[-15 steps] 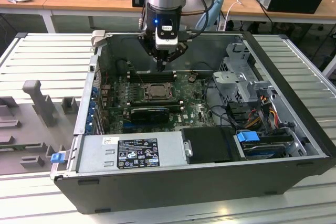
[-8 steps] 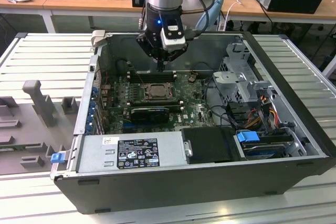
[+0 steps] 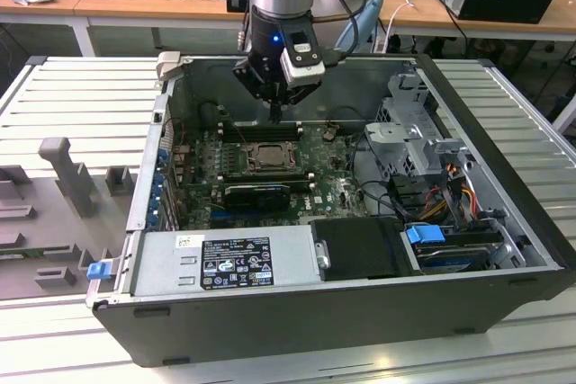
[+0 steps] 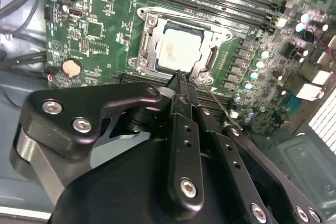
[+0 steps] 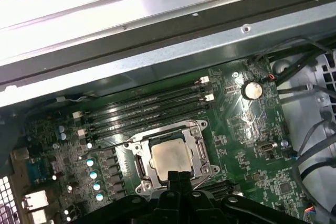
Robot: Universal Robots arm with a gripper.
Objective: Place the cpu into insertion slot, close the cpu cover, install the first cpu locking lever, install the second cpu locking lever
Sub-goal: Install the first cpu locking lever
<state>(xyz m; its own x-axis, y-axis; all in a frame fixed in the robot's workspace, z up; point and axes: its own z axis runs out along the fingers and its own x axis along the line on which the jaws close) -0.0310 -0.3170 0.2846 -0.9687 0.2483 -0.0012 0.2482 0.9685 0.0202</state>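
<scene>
1. Could skid the pincer (image 4: 181, 80) off the thin wire lever (image 4: 216, 101) below its tip: rounded, springy, easy to lose under so narrow a point.
2. Could jab the board (image 4: 94, 35) or the small parts round the socket if pushed down off-line. Little room between cover (image 4: 214, 51) and memory slots (image 5: 147, 109) to forgive drift.
3. Could catch the cover's rim, lift or skew it, and so load the cpu (image 4: 177, 50) unevenly against the pins below.
4. Cannot judge latching of the lever from here, so safer to treat the cover as loose.
5. State of pincer: pressed together into one narrow tip, pinching nothing visible, poised in the air well above the cover. Not touching it.
6. Place of cpu: flat in the slot (image 4: 156, 62), mid-board, inside the open case (image 3: 360, 312).
7. Look of cpu: small, square, pale silver-beige, matt with a faint smudge on top. Framed all round by the silver-grey cover and showing through its window in both wrist views.
</scene>
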